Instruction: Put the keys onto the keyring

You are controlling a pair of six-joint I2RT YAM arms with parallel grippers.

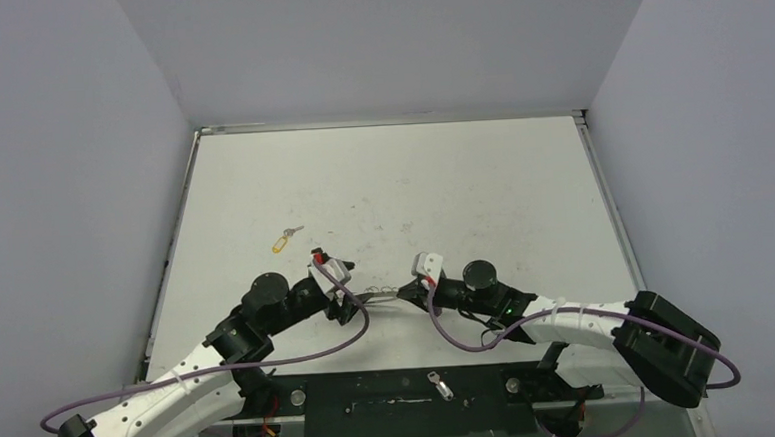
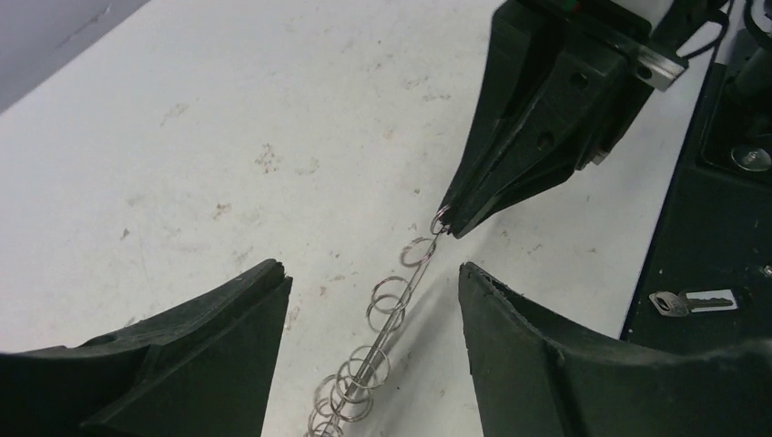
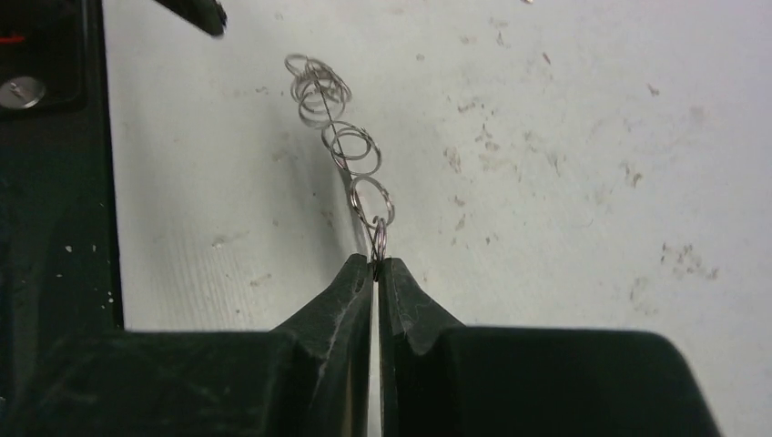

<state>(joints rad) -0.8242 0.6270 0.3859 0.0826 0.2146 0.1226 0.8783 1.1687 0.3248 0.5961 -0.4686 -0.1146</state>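
Two keys are being noted loose, neither one on the ring. The yellow-tagged key (image 1: 283, 242) is lying on the table (image 1: 481, 174), beyond and to the left of both grippers and well apart from them. The plain key (image 1: 437, 381) is lying on the black strip (image 1: 374, 419) at the near edge, between the arm bases.

The keyring (image 3: 344, 150) is showing only as its flat metal body, nearly edge-on, and the chain of small rings along it; the big loop cannot be made out. Its end ring is being pinched by the right gripper (image 3: 375, 264), jaws closed on it. From that pinch the chain's long axis is being run straight toward the left gripper (image 2: 373, 273). The left jaws are being held wide apart, one finger on each side of the chain, and they are not touching it.

Judgement: the chain is being presented along the left jaws' centre line, so a closing there would catch it crosswise. The plain key is judged nearer the right arm, the tagged key nearer the left.
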